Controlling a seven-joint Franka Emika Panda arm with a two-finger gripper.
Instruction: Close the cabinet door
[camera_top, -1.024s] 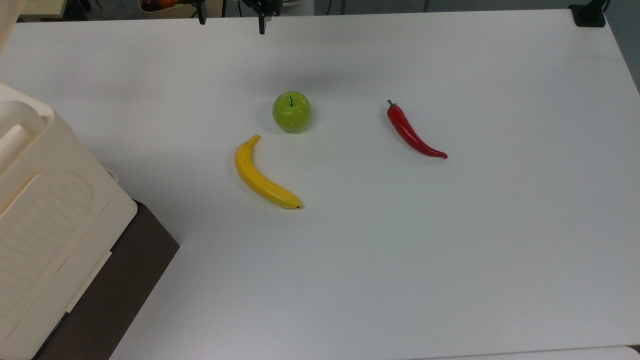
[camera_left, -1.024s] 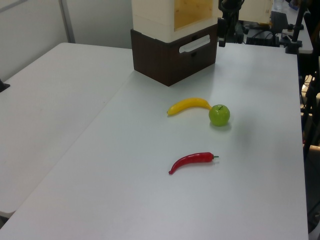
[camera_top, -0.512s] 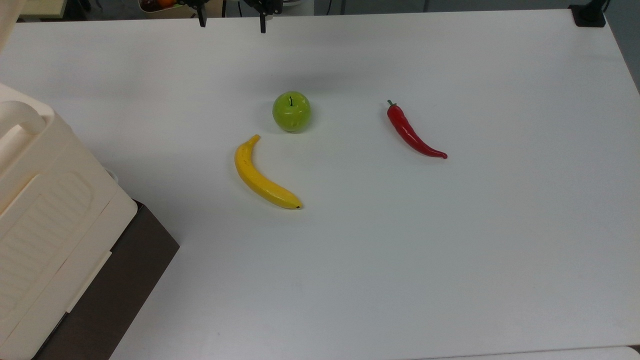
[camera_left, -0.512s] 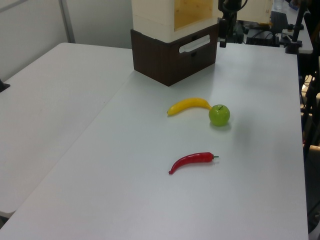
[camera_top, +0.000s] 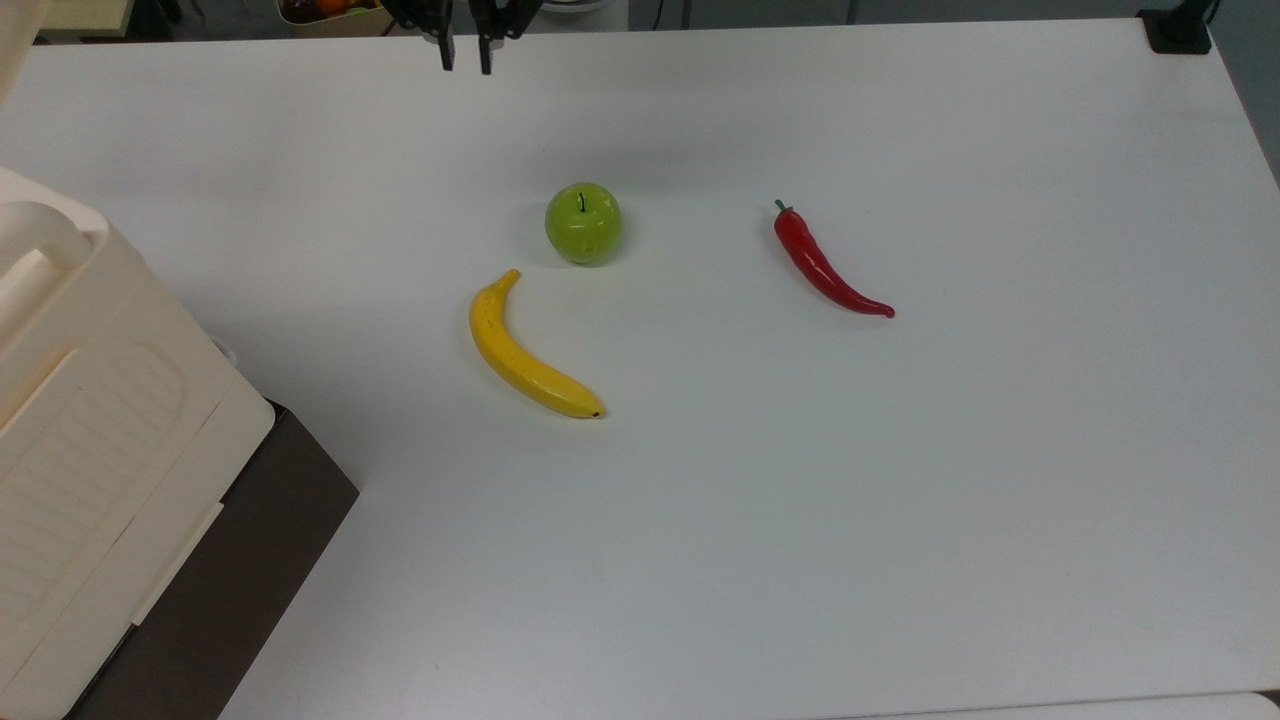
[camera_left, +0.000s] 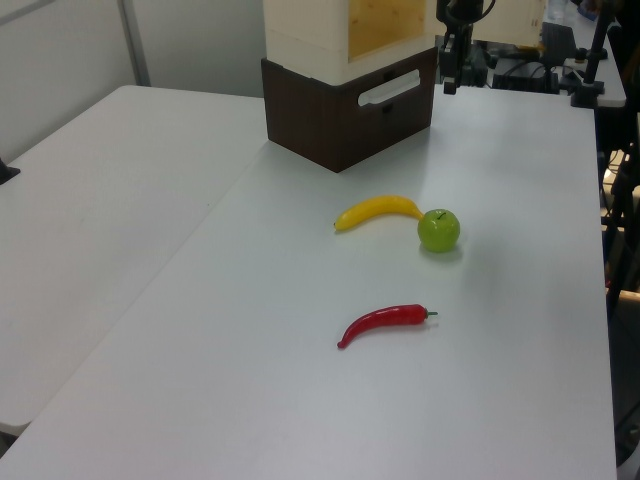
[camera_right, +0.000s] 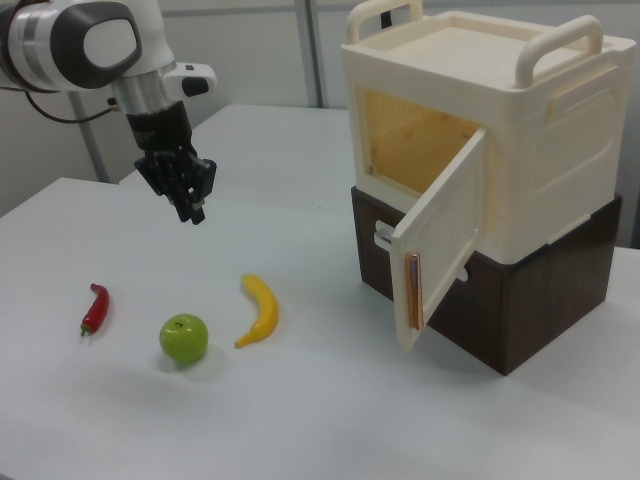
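The cream cabinet (camera_right: 530, 130) stands on a dark brown base (camera_right: 520, 310) at the right view's right. Its cabinet door (camera_right: 440, 235) hangs swung open toward the table, and the yellowish inside shows. In the top view the cabinet (camera_top: 90, 420) fills the lower left corner. In the left view the cabinet (camera_left: 330, 40) is at the back. My gripper (camera_right: 192, 208) hovers above the table, well to the right view's left of the door and apart from it. In the top view the gripper (camera_top: 467, 55) is at the far edge. Its fingers are drawn almost together on nothing.
A yellow banana (camera_top: 525, 350), a green apple (camera_top: 582, 222) and a red chili pepper (camera_top: 825, 265) lie mid-table, between my gripper and the near edge. White table (camera_top: 900, 500) stretches to the top view's right. A second table (camera_left: 90, 200) adjoins on the left view's left.
The fingers have drawn together from wide apart to a narrow gap. The arm has barely shifted. The door, cabinet and fruit have not moved.
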